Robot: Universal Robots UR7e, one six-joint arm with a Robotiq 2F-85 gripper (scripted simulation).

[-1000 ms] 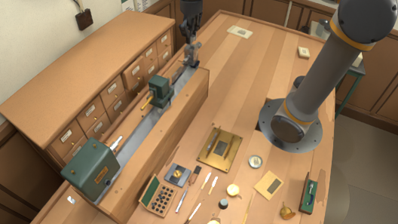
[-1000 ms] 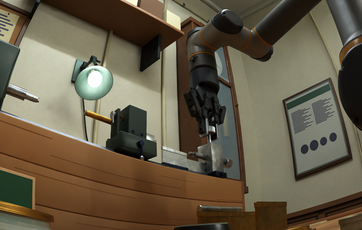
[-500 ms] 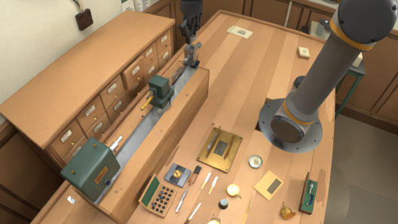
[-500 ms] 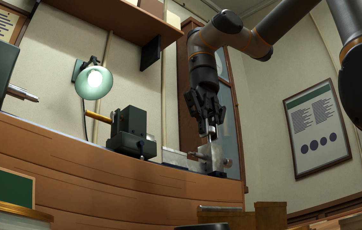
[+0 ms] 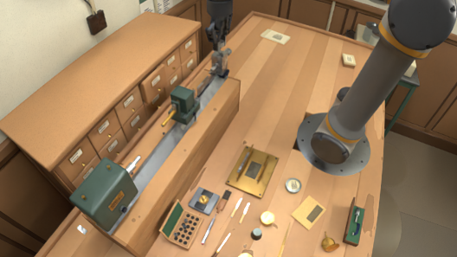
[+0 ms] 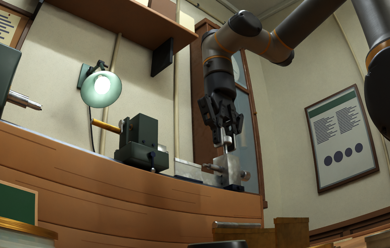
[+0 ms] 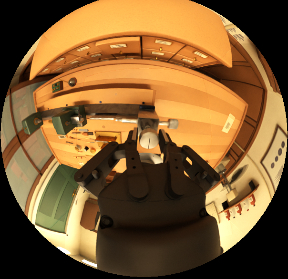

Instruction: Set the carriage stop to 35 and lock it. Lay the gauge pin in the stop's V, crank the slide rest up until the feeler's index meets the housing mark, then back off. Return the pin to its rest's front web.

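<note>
My gripper point(image 6: 225, 140) point(image 7: 148, 136) point(image 5: 220, 44) hangs straight down over the carriage stop point(image 6: 225, 169) point(image 5: 220, 63), a steel block at the far end of the lathe bed, with its fingers open on either side of the knurled lock knob point(image 6: 227, 140) point(image 7: 148, 140) on top of the block and holding nothing. The stop's setting screw point(image 7: 169, 123) sticks out to one side. The green slide rest point(image 5: 185, 104) point(image 6: 141, 145) with its brass-handled crank point(image 5: 168, 117) sits further along the bed. The gauge pin point(image 5: 243, 160) lies on its brass rest point(image 5: 253, 171) on the bench.
A drawer cabinet point(image 5: 130, 101) runs along the left of the bed. The green headstock point(image 5: 105, 193) closes the near end. Small tools and a tray of holes point(image 5: 182, 224) lie on the near bench. The arm's base point(image 5: 333, 143) stands to the right.
</note>
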